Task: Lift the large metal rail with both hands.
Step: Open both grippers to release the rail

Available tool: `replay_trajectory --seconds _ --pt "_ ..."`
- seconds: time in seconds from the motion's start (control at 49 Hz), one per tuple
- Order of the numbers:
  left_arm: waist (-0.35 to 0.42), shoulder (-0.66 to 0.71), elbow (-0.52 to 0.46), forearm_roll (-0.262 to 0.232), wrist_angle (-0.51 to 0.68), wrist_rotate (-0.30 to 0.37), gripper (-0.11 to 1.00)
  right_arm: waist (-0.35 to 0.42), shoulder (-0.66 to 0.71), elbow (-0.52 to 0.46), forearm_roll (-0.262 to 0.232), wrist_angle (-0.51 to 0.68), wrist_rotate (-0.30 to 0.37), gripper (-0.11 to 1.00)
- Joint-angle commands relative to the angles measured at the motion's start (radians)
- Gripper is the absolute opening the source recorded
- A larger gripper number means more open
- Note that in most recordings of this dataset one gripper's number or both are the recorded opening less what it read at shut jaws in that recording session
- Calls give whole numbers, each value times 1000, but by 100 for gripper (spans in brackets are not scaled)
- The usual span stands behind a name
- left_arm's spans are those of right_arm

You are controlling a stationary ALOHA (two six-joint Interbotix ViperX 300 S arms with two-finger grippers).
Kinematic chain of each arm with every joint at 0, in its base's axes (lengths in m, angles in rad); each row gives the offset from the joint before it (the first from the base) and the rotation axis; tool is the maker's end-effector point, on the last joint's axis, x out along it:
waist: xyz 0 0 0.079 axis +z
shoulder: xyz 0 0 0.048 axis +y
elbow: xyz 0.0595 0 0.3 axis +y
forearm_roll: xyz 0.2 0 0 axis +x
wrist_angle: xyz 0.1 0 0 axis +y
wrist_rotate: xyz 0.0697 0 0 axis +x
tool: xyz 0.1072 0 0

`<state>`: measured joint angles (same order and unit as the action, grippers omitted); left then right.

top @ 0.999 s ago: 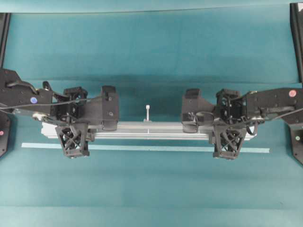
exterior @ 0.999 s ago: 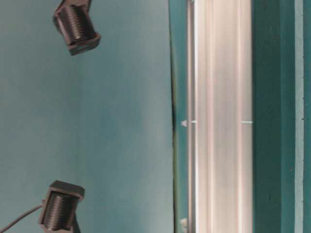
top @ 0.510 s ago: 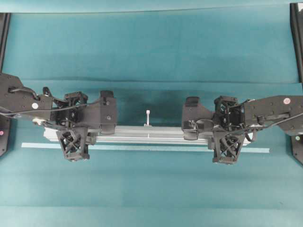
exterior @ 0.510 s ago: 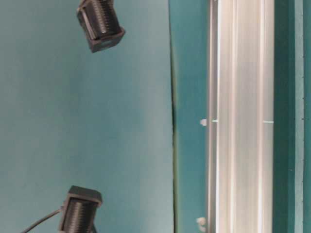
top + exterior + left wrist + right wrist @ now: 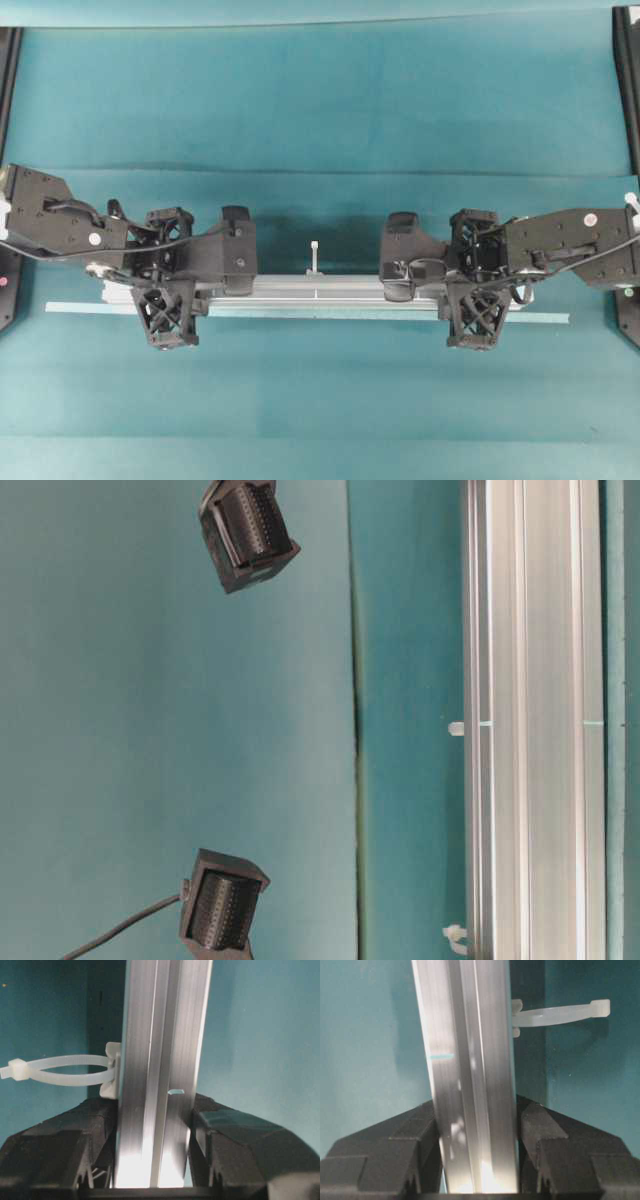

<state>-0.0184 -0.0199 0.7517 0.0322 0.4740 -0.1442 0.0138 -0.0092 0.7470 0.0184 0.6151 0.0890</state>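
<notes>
ITEM: large metal rail (image 5: 320,292). Long silver grooved extrusion, lying left-right across the teal counter (image 5: 320,100) in overhead view. White zip ties on far side; centre one (image 5: 314,254) sticks out toward top of frame, others show in wrist views.

LOC: rail sits between both end effectors, directly over or just beside the thin pale tape strip (image 5: 540,318) in overhead view; strip's ends stick out past rail on both sides.

LEFT end effector (image 5: 168,300): fingers closed hard against both side faces of rail near its left end; wrist view shows pads touching metal each side, no gap. Zip tie loop just past the pad.

RIGHT end effector (image 5: 478,300): same, clamped on rail near right end; wrist view shows pads flush on both sides.

STATUS:
- Approach: done.
- Two-handed grasp: done, looks symmetric, rail level.
- Lift: stage unclear. Dark shadow band on counter behind rail; height of rail, and whether it is off the surface or down at it, cannot be told.

LEFT TO DO: any further travel to be w/ both arms in step; uneven movement would tilt the rail or make it slip in the pads.
</notes>
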Motion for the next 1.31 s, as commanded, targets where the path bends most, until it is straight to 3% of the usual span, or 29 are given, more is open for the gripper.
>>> replay_trajectory --seconds 0.0,0.326,0.571,0.755,1.285 --pt "2 5 -11 -3 -15 -11 36 5 -3 -8 5 -15 6 39" --pt "6 2 -6 -3 -15 8 36 5 6 -8 12 -29 6 39" --pt "6 0 -5 -3 -15 92 36 5 14 -3 12 -38 6 39" --pt "6 0 -5 -3 -20 114 36 5 15 12 14 -72 8 39" --pt "8 -3 14 -3 -20 103 36 5 15 18 14 -81 8 39"
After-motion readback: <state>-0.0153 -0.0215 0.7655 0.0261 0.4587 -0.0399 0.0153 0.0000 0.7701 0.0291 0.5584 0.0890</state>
